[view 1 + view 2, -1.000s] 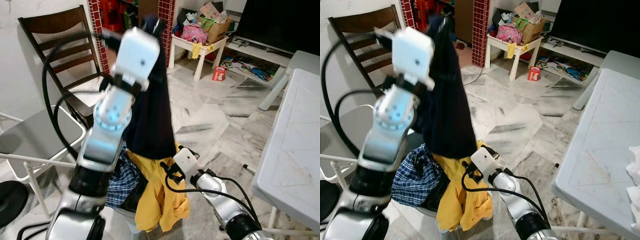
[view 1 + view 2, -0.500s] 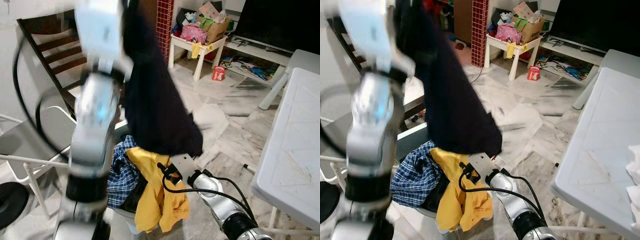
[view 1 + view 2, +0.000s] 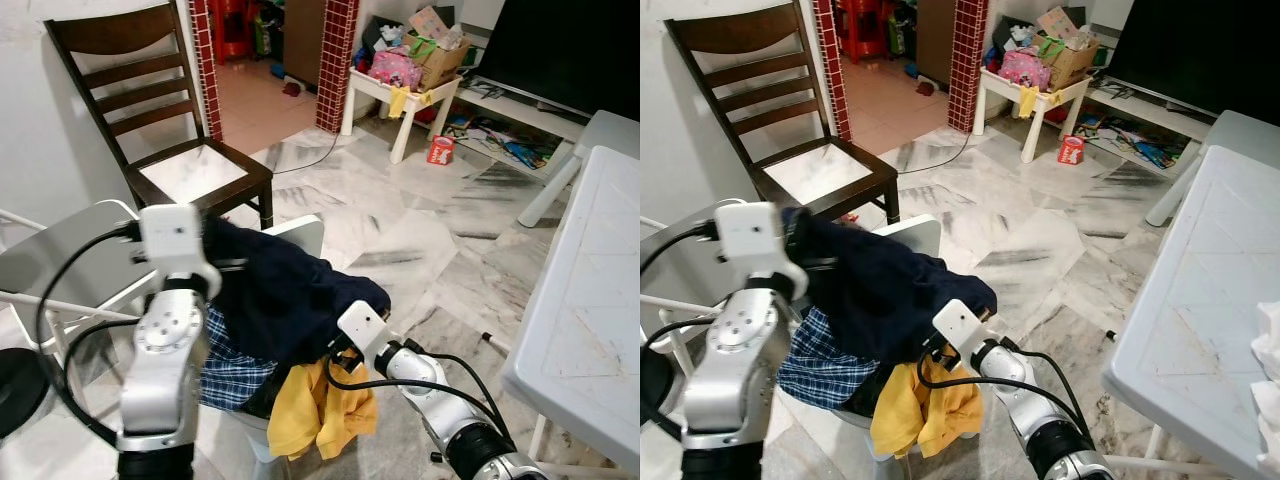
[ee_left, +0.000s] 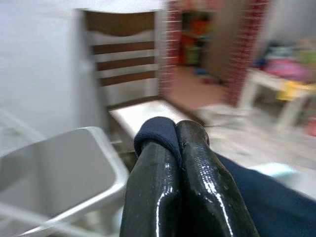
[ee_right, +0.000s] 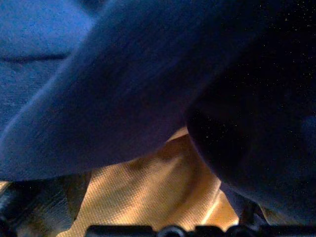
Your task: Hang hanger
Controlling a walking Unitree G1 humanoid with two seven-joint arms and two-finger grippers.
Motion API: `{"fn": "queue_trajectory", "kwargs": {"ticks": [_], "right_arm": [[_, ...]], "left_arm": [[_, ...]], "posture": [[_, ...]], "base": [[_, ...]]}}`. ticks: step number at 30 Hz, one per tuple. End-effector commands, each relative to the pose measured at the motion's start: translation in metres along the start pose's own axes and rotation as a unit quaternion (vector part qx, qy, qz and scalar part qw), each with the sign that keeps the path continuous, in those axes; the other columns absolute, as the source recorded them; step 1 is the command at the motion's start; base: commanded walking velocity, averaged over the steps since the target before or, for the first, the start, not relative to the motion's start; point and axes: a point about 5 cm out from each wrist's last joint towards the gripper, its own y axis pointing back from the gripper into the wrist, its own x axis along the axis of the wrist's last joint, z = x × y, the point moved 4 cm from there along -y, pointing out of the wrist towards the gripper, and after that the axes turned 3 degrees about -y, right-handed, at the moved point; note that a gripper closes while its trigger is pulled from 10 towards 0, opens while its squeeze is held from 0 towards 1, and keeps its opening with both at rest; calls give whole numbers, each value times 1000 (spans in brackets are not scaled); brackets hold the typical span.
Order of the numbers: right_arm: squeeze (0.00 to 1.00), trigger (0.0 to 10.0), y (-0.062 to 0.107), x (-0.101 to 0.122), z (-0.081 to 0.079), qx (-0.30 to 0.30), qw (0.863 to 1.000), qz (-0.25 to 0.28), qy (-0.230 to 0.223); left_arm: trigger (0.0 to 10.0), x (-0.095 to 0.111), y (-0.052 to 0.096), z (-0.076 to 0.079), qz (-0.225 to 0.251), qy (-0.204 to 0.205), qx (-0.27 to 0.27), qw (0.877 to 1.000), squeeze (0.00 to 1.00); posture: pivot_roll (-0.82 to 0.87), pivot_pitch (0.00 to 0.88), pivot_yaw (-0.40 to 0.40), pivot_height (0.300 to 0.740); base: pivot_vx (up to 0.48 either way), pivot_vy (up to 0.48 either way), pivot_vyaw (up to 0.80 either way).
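Over a heaped laundry pile, the left hand pinches a limp navy garment; soft, light cloth. Right hand's grip hidden beneath.

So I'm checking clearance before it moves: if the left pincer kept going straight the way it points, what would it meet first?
Probably the wooden chair. The left pincer, shut on the navy garment, points over the white plastic chair toward the wooden chair's seat and back. Depth is unclear.
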Motion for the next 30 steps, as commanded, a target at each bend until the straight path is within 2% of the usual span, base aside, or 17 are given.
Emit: {"fn": "queue_trajectory", "kwargs": {"ticks": [1, 2, 3, 4, 5, 10, 11, 12, 13, 14, 15, 19, 21, 25, 26, 28, 30], "right_arm": [[0, 10000, 1, 0, -1, 4, 1000, 3, 5], [0, 10000, 2, 0, -1, 5, 1000, 3, 5], [0, 10000, 3, -2, -3, 7, 1000, 2, 5], [0, 10000, 4, -3, -4, 8, 1000, 2, 6], [0, 10000, 6, -5, -5, 8, 1000, 2, 7], [0, 10000, 11, -7, -4, 6, 1000, 5, 15], [0, 10000, 12, -7, -4, 5, 1000, 5, 15], [0, 10000, 12, -7, -3, 5, 1000, 6, 16], [0, 10000, 12, -7, -3, 4, 1000, 6, 16], [0, 10000, 13, -7, -2, 3, 1000, 7, 16], [0, 10000, 13, -6, -1, 0, 1000, 10, 17], [0, 10000, 13, -2, 2, -6, 1000, 15, 18], [0, 10000, 12, -2, 2, -5, 1000, 13, 19], [0, 10000, 13, -3, 2, -4, 1000, 11, 20], [0, 10000, 13, -3, 1, -3, 1000, 11, 21], [0, 10000, 13, -3, 0, -3, 1000, 11, 21], [0, 10000, 14, -3, -1, -1, 1000, 12, 20]], "left_arm": [[0, -16, -3, -19, -36, 16, 56, 998, 0], [0, -23, -3, -24, -51, 19, 70, 996, 0], [1922, -31, -1, -27, -66, 20, 77, 995, 0], [706, -37, 0, -28, -75, 21, 80, 994, 0], [0, -47, 3, -30, -89, 27, 84, 992, 0], [157, -70, 14, -35, -128, 32, 100, 986, 0], [1255, -71, 15, -36, -130, 28, 101, 986, 914], [1255, -73, 15, -36, -132, 24, 102, 986, 914], [7765, -74, 16, -36, -133, 22, 102, 986, 1000], [7843, -76, 16, -36, -135, 24, 101, 985, 1000], [9882, -77, 16, -35, -137, 29, 98, 985, 1000], [10000, -76, 14, -35, -131, 15, 96, 987, 1000], [10000, -77, 12, -36, -134, -10, 92, 987, 1000], [10000, -76, 8, -39, -125, -97, 77, 984, 1000], [10000, -75, 5, -42, -119, -146, 74, 979, 1000], [10000, -74, 3, -45, -116, -188, 77, 972, 1000], [10000, -70, 0, -56, -100, -264, 102, 954, 1000]], "posture": [[123, 0, -87, 740], [123, 0, -87, 740], [116, 0, -83, 740], [116, 0, -83, 740], [108, 0, -81, 740], [96, 0, -74, 740], [94, 0, -74, 740], [93, 0, -73, 740], [92, 0, -71, 740], [91, 0, -71, 740], [91, 0, -70, 740], [91, 0, -69, 740], [91, 0, -69, 740], [92, 0, -72, 740], [92, 0, -73, 740], [91, 0, -73, 740], [90, 0, -74, 740]], "base": [[0, 0, 0], [0, 0, 0], [0, 0, 0], [0, 0, 0], [0, 0, 0], [0, 0, 0], [0, 0, 0], [0, 0, 0], [0, 0, 0], [0, 0, 0], [0, 0, 0], [0, 0, 0], [0, 0, 0], [0, 0, 0], [0, 0, 0], [0, 0, 0], [0, 0, 0]]}}
